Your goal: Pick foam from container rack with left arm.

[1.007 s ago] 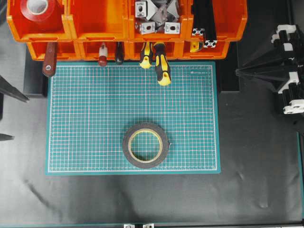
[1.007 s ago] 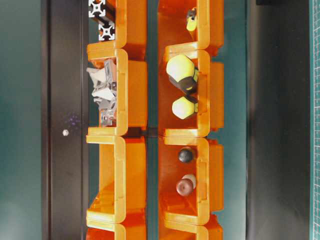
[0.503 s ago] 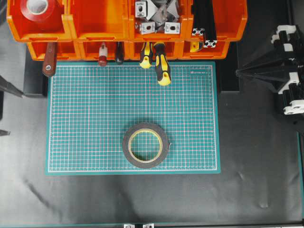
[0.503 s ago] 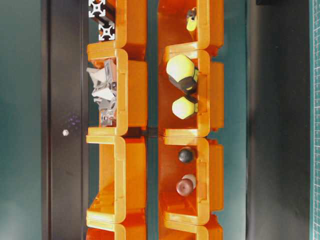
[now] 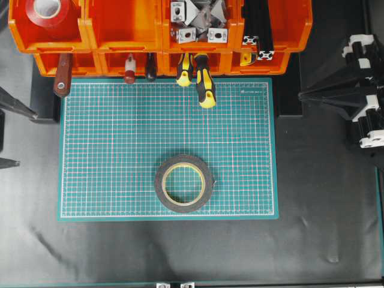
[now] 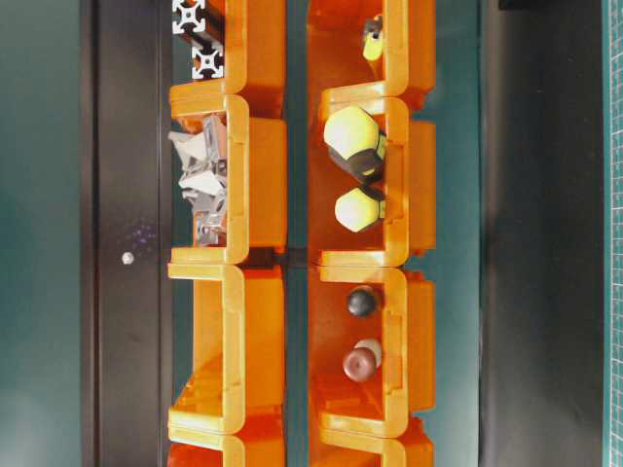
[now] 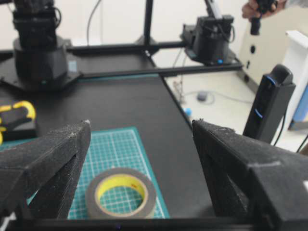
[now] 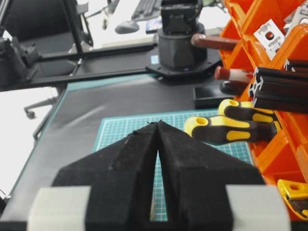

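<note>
The foam [image 5: 183, 183], a black ring with a cream-yellow liner, lies flat on the green cutting mat [image 5: 114, 150], apart from the orange container rack [image 5: 159, 36] at the far edge. It also shows in the left wrist view [image 7: 120, 192], low between the fingers and ahead of them. My left gripper [image 5: 27, 139] is at the left edge, off the mat, open and empty [image 7: 140, 126]. My right gripper [image 5: 300, 93] is shut and empty at the right, beside the rack [image 8: 158, 123].
The rack holds a red tape roll [image 5: 51, 12], metal brackets [image 5: 198, 21], black extrusions [image 5: 258, 27], yellow-black handles [image 5: 204, 84] that stick out over the mat, and a brown handle [image 5: 62, 78]. The table-level view shows only the rack [image 6: 253, 195].
My left gripper's fingers have shifted a little toward the rack side at the left edge. The foam and the right gripper stay about where they were.
</note>
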`<move>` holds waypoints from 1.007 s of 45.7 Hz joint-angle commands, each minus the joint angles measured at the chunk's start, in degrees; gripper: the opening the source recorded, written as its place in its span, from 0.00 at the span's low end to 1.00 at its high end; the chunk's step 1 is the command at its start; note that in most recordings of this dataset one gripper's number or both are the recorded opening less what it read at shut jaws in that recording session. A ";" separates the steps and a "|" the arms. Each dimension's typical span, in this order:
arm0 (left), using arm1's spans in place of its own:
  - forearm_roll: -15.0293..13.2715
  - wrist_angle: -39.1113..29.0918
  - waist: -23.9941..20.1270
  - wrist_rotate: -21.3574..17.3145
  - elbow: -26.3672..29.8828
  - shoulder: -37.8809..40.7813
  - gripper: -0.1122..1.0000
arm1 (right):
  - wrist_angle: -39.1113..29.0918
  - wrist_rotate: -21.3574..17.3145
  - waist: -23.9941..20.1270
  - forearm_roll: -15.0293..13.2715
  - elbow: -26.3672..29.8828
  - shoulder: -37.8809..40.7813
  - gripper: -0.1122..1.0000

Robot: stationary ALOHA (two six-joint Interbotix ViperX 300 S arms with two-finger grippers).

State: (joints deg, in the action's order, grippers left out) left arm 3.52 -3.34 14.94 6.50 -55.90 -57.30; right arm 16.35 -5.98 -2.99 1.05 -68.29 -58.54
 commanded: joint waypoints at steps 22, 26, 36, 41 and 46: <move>0.09 1.23 -1.23 0.97 -0.79 -1.23 0.83 | 1.41 -0.09 -0.18 -0.09 0.62 -0.09 0.10; 0.18 1.23 -1.41 0.62 -1.05 -1.49 0.83 | 1.05 0.00 -0.18 -0.09 0.53 -0.35 0.10; 0.18 1.41 -2.64 0.44 -0.70 -3.16 0.83 | 0.00 -0.44 -0.18 -0.09 0.00 -0.88 0.10; 0.09 1.41 -2.81 -0.09 -0.79 -4.04 0.83 | -1.67 -0.44 -0.18 -0.09 -0.18 -0.88 0.10; 0.18 1.49 -2.81 0.09 -1.05 -4.13 0.83 | -1.85 -0.44 -0.26 -0.09 -0.18 -1.14 0.10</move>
State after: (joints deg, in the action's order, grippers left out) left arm 3.52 -2.46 12.30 6.50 -57.57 -61.70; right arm 14.41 -6.42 -3.08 1.05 -69.26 -59.77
